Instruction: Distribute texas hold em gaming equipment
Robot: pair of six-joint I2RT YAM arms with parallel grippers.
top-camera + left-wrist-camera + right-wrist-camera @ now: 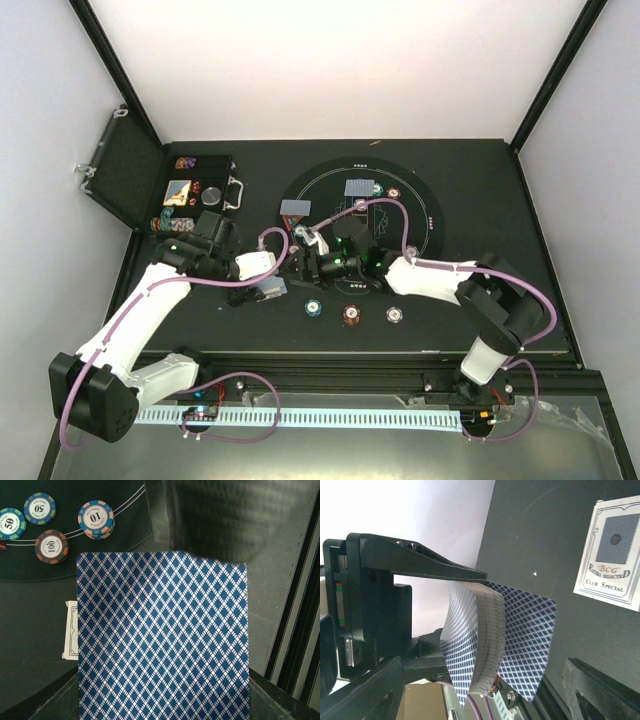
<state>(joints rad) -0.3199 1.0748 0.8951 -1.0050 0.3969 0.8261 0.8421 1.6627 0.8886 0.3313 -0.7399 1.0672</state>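
Passing one card off the deck looks like the step in hand. The left gripper (275, 287) has its jaws pinching the deck of cards (482, 645), just off the near-left side of the round black mat (415, 195). The right gripper (332, 266) is right beside the deck, over the near side of the mat, with its jaws spread wide and nothing in them. One bottom card (530, 645) sticks out from the deck.

To do it well, the right jaws should close on that one card only, near its edge, and then pull it off flat and slow.

The right wrist view shows the deck's thick side. The left wrist view shows only one card back, but you can read the numbers on the poker chips (96, 519) at the mat's white lines. Only the top view shows the open black case (190, 195) left of the mat.
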